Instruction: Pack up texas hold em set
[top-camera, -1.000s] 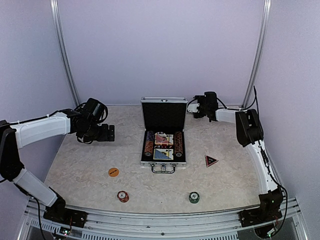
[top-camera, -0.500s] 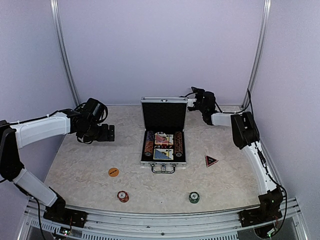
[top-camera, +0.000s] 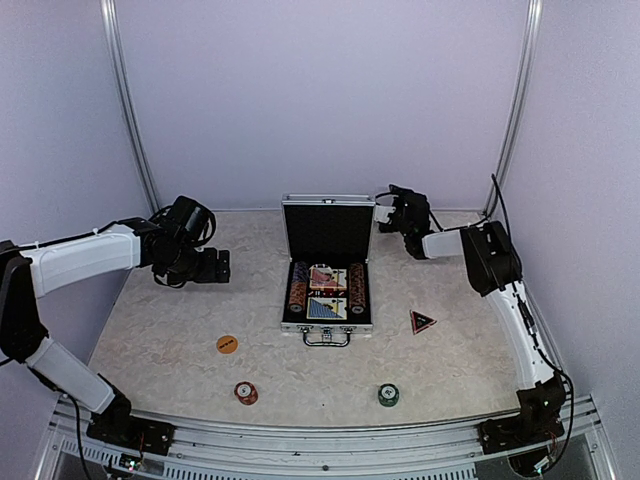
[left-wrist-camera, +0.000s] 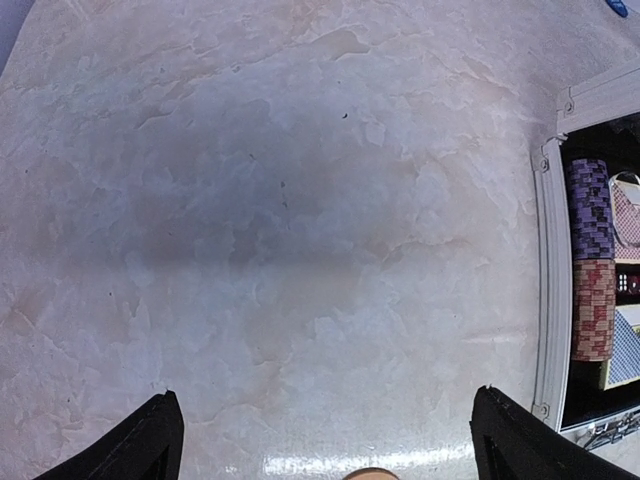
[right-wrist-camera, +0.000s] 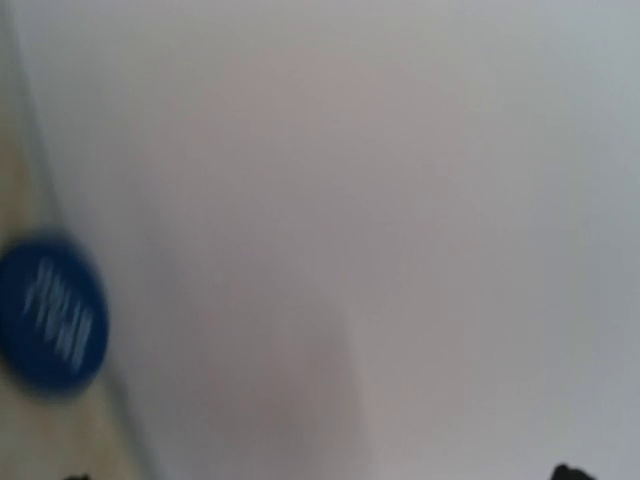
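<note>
At centre frame in the top view, the case (top-camera: 327, 290) stands open, lid upright, with decks and chips inside. The left gripper (top-camera: 224, 266), centre left, is spread and empty. The right gripper (top-camera: 382, 213), beside the lid's upper right corner, appears spread and empty. Risk: it could nudge the lid shut while the red chip stack (top-camera: 245, 392) and triangle marker (top-camera: 422, 321) remain outside.

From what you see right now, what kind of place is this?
Probably a robot test cell: plain lilac walls with metal corner posts, a marble-look table, and the left arm and right arm bolted by an aluminium rail at its near edge.
</note>
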